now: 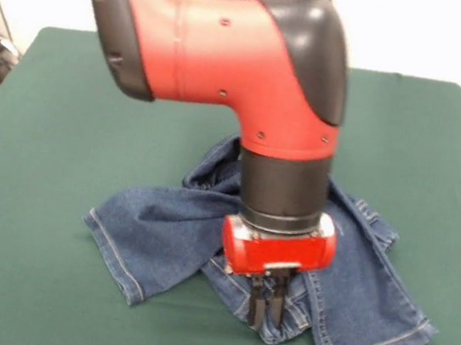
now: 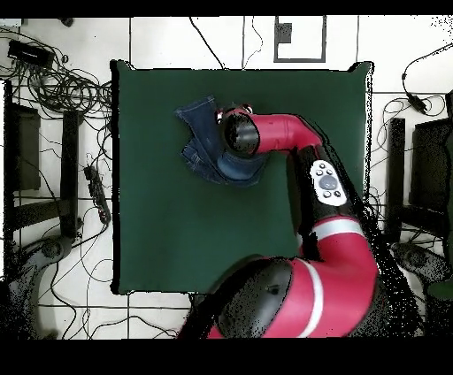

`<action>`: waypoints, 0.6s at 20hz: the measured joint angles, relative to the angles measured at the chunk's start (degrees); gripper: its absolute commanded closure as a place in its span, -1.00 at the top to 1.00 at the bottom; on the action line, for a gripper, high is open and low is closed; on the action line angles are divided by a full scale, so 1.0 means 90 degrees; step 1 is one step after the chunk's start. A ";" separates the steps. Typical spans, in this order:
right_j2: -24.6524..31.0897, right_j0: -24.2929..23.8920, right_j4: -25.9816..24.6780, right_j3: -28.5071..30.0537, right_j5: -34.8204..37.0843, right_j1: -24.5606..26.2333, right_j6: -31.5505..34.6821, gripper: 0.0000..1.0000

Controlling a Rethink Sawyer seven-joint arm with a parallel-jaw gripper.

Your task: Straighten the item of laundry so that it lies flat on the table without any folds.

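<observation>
The blue denim jeans [image 1: 152, 239] lie crumpled near the middle of the green table [image 1: 67, 115]. One leg spreads to the left and another to the lower right, with the waist part bunched behind the arm. My gripper [image 1: 266, 315] points down at a slant onto a folded bump of denim at the jeans' near edge. Its fingers [image 1: 257, 301] are close together and pinch the cloth. In the overhead view the jeans [image 2: 202, 133] show beside the arm's wrist, which hides the gripper there. The arm also covers part of the jeans.
The table [image 2: 177, 239] has wide bare cloth on all sides of the jeans. Cables [image 2: 53, 88] and black equipment [image 2: 416, 168] lie on the floor around the table. The arm's big elbow [image 1: 231, 44] hangs over the table's far half.
</observation>
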 measured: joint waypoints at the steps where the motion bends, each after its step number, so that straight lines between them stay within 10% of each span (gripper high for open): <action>1: -0.0038 0.0067 0.0000 -0.0095 0.0119 0.0014 0.0000 -1.00; 4: -0.0159 0.0294 -0.0013 -0.0457 0.0561 0.0100 0.0000 -1.00; 5: -0.0199 0.0368 -0.0017 -0.0580 0.0705 0.0132 0.0000 1.00; 12: -0.0292 0.0500 -0.0026 -0.0925 0.0845 0.0285 0.0000 1.00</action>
